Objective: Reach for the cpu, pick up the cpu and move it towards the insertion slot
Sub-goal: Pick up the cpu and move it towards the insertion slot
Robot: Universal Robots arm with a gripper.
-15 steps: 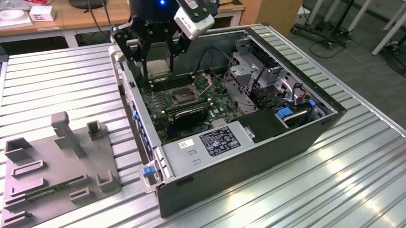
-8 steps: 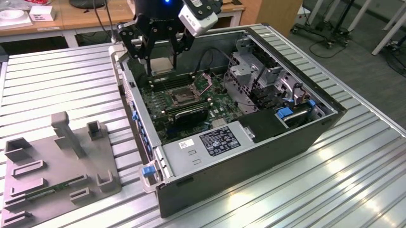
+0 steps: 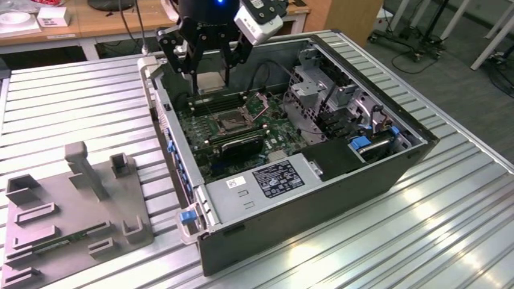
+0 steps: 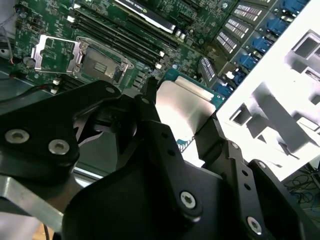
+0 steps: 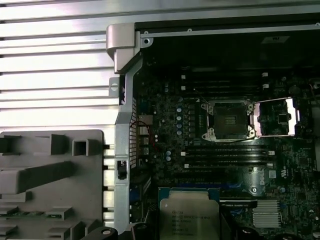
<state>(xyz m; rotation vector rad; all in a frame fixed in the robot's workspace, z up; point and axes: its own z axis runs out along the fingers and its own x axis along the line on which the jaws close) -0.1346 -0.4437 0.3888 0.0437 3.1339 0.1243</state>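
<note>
- Already the gripper (image 3: 210,71) is clamped on the cpu (image 3: 211,82), its black fingers (image 4: 212,134) pressing two opposite edges of the chip, which hangs in the air above the open computer case (image 3: 386,174).
- Judging from the exterior view, the insertion slot (image 3: 227,122) lies below the held chip and a little inward over the motherboard (image 3: 241,144), toward the middle of the case; chip and socket are near but well short of touching.
- In the first wrist view the cpu (image 5: 189,216) sits just off the case's side wall, with the insertion slot (image 5: 229,120) across the board from it, its metal frame flipped open beside the dark centre.
- The chip is square, so it has no long axis to speak of; it looks roughly level.
- Its top is a silvery-white metal plate with a thin green rim, faint print on the plate.
- A grey fixture tray (image 3: 72,211) sits on the ribbed table outside the case.
</note>
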